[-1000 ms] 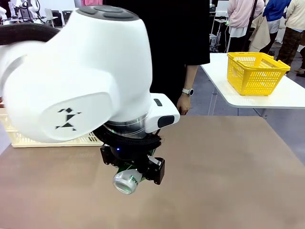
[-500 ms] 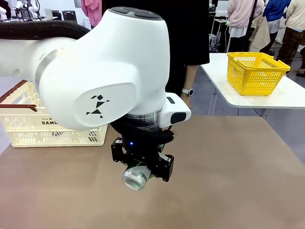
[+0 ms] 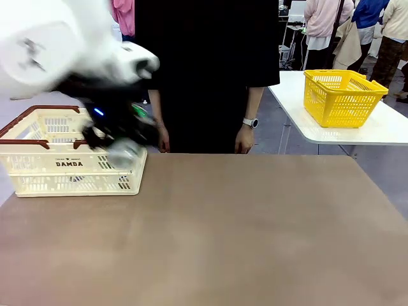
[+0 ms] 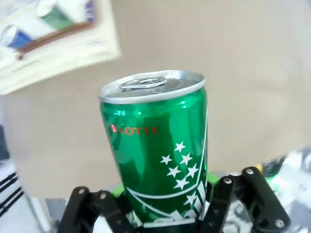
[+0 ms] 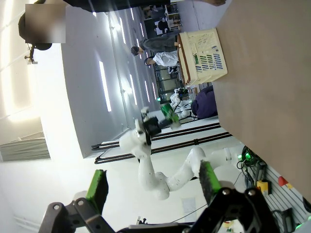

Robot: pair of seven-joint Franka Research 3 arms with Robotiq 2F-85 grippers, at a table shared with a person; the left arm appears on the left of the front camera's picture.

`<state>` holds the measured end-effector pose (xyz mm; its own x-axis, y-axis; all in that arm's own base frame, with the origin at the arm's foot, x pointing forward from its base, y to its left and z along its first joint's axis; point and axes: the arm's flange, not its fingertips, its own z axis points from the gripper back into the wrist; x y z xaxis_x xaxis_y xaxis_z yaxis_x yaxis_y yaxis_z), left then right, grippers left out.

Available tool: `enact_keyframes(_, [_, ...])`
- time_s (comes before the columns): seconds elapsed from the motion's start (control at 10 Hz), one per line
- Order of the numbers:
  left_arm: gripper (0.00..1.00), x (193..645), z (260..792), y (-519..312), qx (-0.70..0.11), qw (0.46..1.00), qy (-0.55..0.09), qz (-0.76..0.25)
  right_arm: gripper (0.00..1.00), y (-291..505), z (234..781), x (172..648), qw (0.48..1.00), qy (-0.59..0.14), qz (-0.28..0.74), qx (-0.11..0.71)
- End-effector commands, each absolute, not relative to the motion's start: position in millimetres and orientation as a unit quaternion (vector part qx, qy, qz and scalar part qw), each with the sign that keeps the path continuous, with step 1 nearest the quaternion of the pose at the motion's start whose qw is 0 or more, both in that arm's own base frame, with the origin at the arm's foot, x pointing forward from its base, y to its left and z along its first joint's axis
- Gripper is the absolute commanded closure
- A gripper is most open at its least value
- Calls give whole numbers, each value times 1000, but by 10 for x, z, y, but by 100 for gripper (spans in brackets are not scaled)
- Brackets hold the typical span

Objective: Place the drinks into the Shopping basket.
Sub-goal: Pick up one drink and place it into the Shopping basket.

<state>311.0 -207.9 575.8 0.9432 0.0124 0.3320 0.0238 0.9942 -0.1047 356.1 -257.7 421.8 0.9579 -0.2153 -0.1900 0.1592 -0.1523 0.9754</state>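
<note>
My left pincer [image 4: 163,213] pinches the green can [image 4: 158,150] low on its body, at the basket's [image 3: 70,167] right rim (thin, slick wall: easy to dent).

Brown table [image 3: 255,229]; Shopping basket [image 3: 70,169] on far-left corner.

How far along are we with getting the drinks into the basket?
Partly done: a blue can and more items already lie in the Shopping basket. The left gripper grips the green can, near the basket's right end. Left: release it inside.
</note>
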Motion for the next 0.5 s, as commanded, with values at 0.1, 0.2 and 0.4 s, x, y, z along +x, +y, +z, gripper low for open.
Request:
enact_keyframes(0.1, [100,4044,5680,-1203,-45,979,-178,86,0,-2568,4267,3547,650,-13,-147,745])
enact_keyframes(0.2, [100,4253,5597,-860,-32,975,-173,138,0,-2568,4267,3547,650,-13,-147,745])
enact_keyframes(0.4, [100,4188,5587,-617,-74,955,-194,213,0,-2568,4267,3547,650,-13,-147,745])
